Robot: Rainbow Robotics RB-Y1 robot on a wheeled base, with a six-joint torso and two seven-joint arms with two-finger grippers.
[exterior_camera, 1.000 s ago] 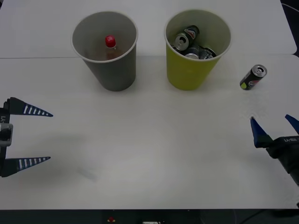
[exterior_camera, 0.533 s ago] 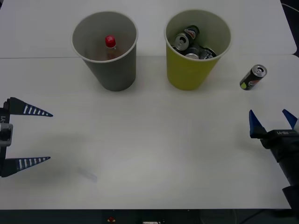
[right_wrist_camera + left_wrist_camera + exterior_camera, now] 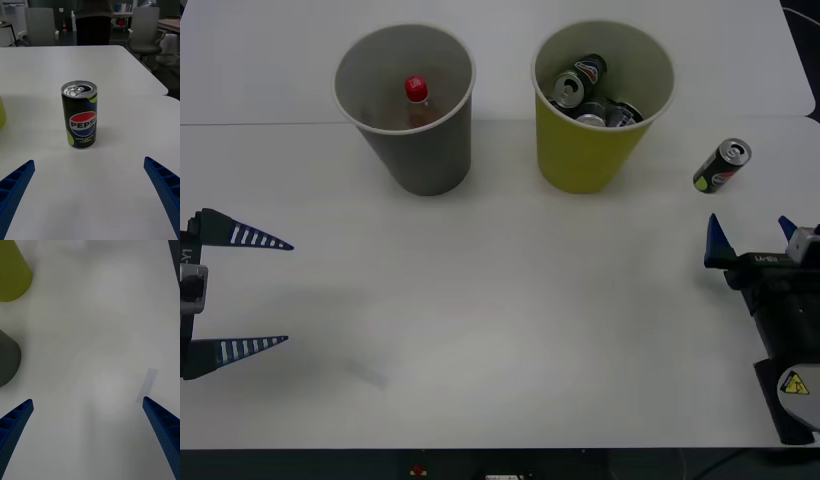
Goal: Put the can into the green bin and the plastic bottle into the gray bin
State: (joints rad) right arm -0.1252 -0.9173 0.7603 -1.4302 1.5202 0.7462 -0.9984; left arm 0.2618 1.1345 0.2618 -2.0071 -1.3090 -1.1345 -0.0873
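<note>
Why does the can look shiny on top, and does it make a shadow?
Right wrist view: the can has a silver top that catches room light, and a faint soft shadow lies on the table beside it. Front view: its shadow is barely visible.

- Right gripper (image 3: 748, 238) low at the right edge; fingers spread wide, pointing forward
- Left gripper (image 3: 265, 292) at the left edge; fingers apart, pointing inward

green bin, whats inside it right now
The green bin holds several black cans with silver tops, piled at angles. How many lie beneath them, and the bin's floor, are covered. The can still stands outside on the table.
</note>
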